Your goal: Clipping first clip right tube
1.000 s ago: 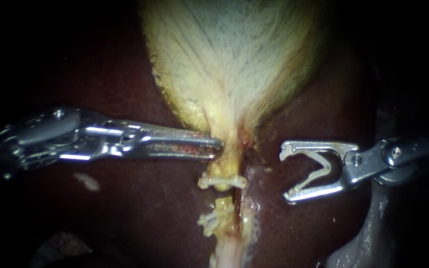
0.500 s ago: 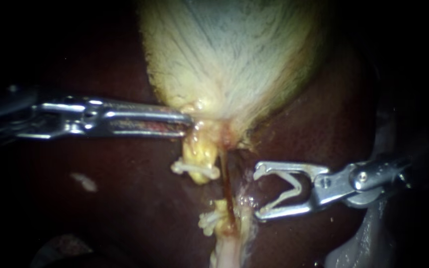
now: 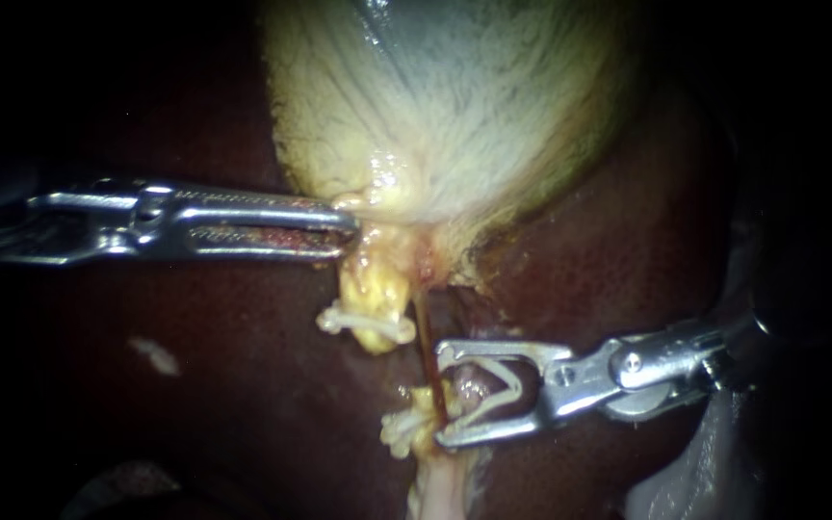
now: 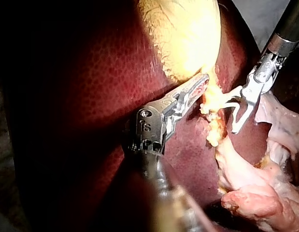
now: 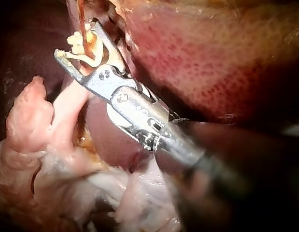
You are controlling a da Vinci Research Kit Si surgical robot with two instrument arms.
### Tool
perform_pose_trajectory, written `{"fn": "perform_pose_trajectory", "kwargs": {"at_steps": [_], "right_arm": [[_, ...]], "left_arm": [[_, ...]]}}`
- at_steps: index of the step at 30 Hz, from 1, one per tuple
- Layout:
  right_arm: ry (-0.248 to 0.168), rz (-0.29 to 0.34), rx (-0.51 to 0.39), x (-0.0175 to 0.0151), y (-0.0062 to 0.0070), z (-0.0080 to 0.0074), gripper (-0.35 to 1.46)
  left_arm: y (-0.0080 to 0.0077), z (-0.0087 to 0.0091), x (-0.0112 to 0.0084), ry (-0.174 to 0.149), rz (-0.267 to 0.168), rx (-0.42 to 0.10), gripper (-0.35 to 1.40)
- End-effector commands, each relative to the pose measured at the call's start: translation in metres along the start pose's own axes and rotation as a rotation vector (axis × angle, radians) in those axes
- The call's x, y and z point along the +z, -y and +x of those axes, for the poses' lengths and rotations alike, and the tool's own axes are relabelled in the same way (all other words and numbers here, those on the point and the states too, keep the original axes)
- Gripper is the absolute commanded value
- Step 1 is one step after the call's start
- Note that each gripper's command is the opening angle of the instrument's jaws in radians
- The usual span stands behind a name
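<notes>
- Endoscope: the left tool [image 3: 344, 231] had its jaws clamped together on the yellow neck of the gallbladder [image 3: 455, 116], above the liver [image 3: 243, 366]. The right tool [image 3: 443, 393] held an open white clip [image 3: 503, 380] in wide-spread jaws, with the thin red right tube [image 3: 426, 332] at their mouth.
- Left wrist: the left tool pinched yellow tissue, and the right tool stood just beside it.
- Right wrist: the right tube lay between the right tool's jaws, against the clip.
</notes>
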Motion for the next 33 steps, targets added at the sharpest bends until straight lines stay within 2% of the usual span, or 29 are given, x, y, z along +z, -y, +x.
{"fn": "perform_pose_trajectory", "kwargs": {"at_steps": [1,8,15,18,20,23,25,27,33], "right_arm": [[0.002,0.005,0.009,0.0003,0.0003,-0.0001,0.6],[0.005,0.024,0.054,0.0007,0.0011,-0.0013,0.56],[0.011,0.05,0.074,-0.0001,0.0012,-0.0022,0.42],[0.011,0.058,0.072,-0.0003,0.0012,-0.0023,0.24],[0.011,0.061,0.072,-0.0005,0.0012,-0.0023,-0.01],[0.014,0.061,0.078,-0.0005,0.001,-0.0024,-0.26],[0.02,0.061,0.078,-0.0006,0.0009,-0.0025,-0.34],[0.038,0.06,0.084,-0.0006,0.0007,-0.0027,-0.35],[0.049,0.059,0.093,-0.0006,0.0006,-0.0034,-0.35]], "left_arm": [[-0.0001,0.0001,0.0001,0.0,-0.001,0.001,-0.35],[-0.0001,0.0002,0.0002,-0.001,0.002,0.001,-0.35],[-0.0001,0.0002,0.0002,-0.001,0.002,0.001,-0.35],[-0.0001,0.0002,0.0002,-0.001,0.002,0.001,-0.35],[-0.0002,0.0002,0.0002,-0.001,0.002,0.001,-0.35],[-0.0002,0.0002,0.0002,-0.001,0.002,0.001,-0.35],[-0.0002,0.0002,0.0002,-0.001,0.002,0.001,-0.35],[-0.0002,0.0002,0.0003,-0.001,0.002,0.001,-0.35],[-0.0002,0.0002,0.0003,-0.001,0.002,0.001,-0.35]]}}
